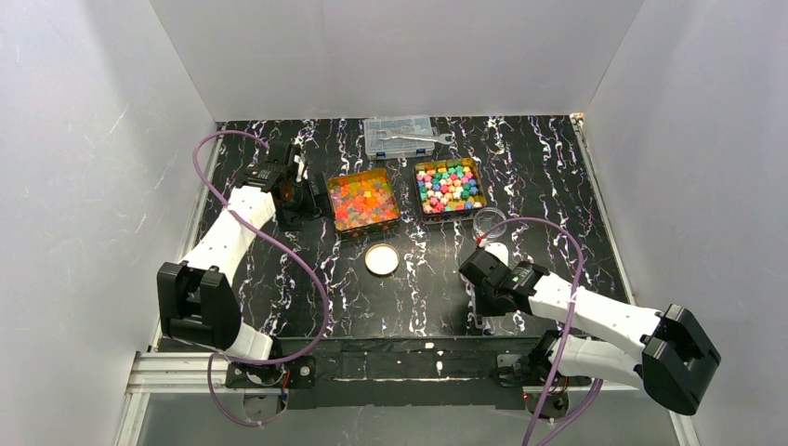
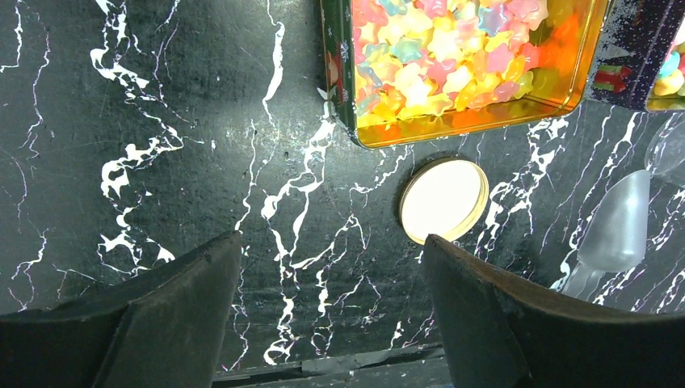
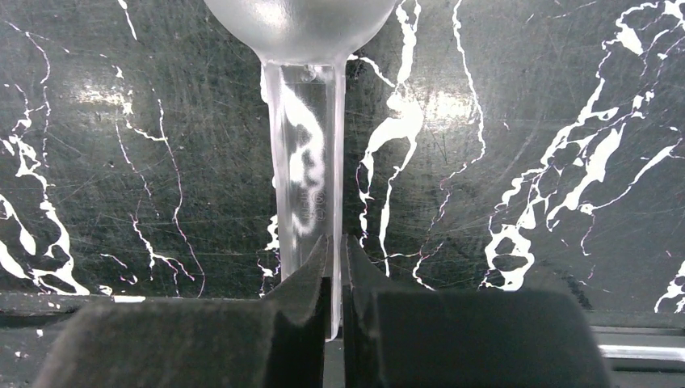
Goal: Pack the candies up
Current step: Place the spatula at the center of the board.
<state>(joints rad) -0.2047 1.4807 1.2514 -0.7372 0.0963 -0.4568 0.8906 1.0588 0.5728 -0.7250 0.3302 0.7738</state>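
Observation:
The candies fill two open tins. Glossy red, orange and yellow candies (image 1: pixel 364 200) lie in the left tin (image 1: pixel 337 206), and pastel candies (image 1: pixel 449 184) in the right tin (image 1: pixel 480 191). My left gripper (image 1: pixel 311 197) hovers just left of the left tin, open and empty. In the left wrist view it (image 2: pixel 331 238) hangs over bare table, the candy tin (image 2: pixel 341 89) ahead. My right gripper (image 3: pixel 335 250) is shut on the handle of a clear plastic scoop (image 3: pixel 307 162). The scoop's bowl (image 1: pixel 498 251) points toward a clear jar (image 1: pixel 490 223).
A round white lid (image 1: pixel 381 259) lies on the black marbled table between the arms, also seen as the lid (image 2: pixel 444 200) in the left wrist view. A clear compartment box with a wrench (image 1: pixel 401 136) sits at the back. White walls close in three sides.

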